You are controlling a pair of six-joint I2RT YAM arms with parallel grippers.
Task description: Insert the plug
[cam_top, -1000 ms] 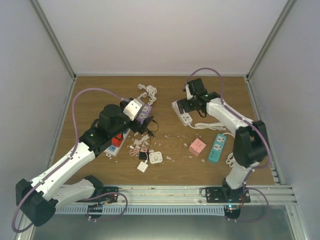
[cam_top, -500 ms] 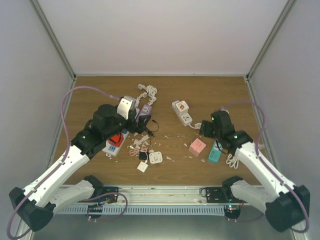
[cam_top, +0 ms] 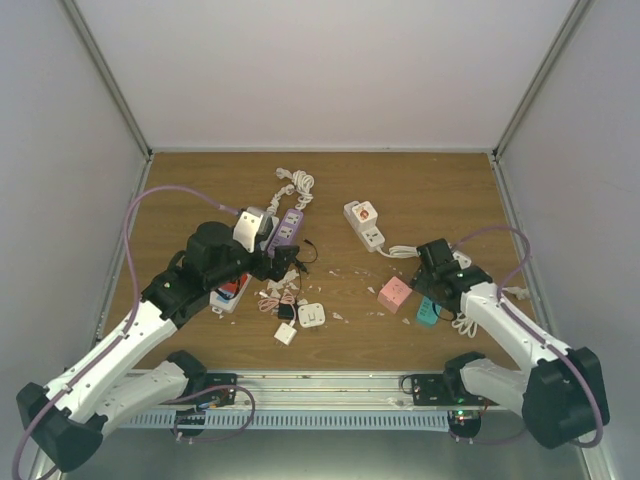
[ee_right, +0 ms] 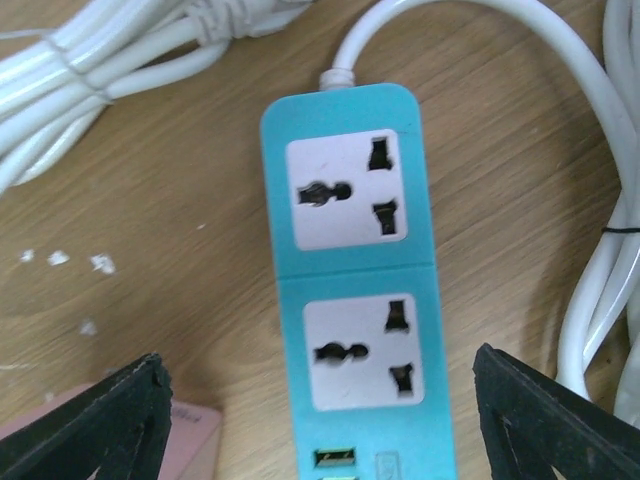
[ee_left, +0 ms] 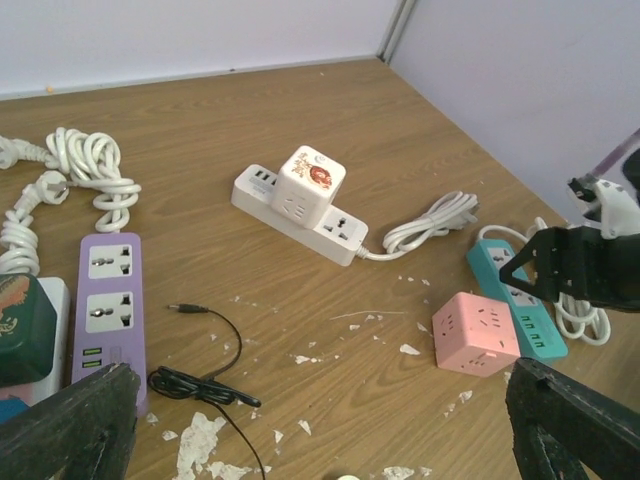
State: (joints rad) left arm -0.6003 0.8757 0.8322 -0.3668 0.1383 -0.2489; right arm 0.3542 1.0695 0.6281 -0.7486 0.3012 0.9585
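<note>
Nearest to the arm bases, the top view shows a small white adapter lying loose on the worktop; neither wrist camera has it. A little further out, my right tool hangs straight down over the teal power strip, with its fingers spread wide to both sides and nothing between them. Only this wrist view shows me that both sockets of the strip are empty; from above, the arm covers most of it. The pink cube socket lies just beside it. My left tool is held high and points across the worktop, also wide and empty. I think this pose is good mainly for looking, because its camera sees the far things at a slant. In front of it are the purple power strip and a thin black cable, which is not plugged in anywhere. Further away stands the white cube adapter, which I take for the plug of the task. It sits upright on the middle of the white power strip and seems fully seated, though I cannot see the pins. So I judge the insertion is probably done. A coiled white cord lies farthest, near the back wall.
</note>
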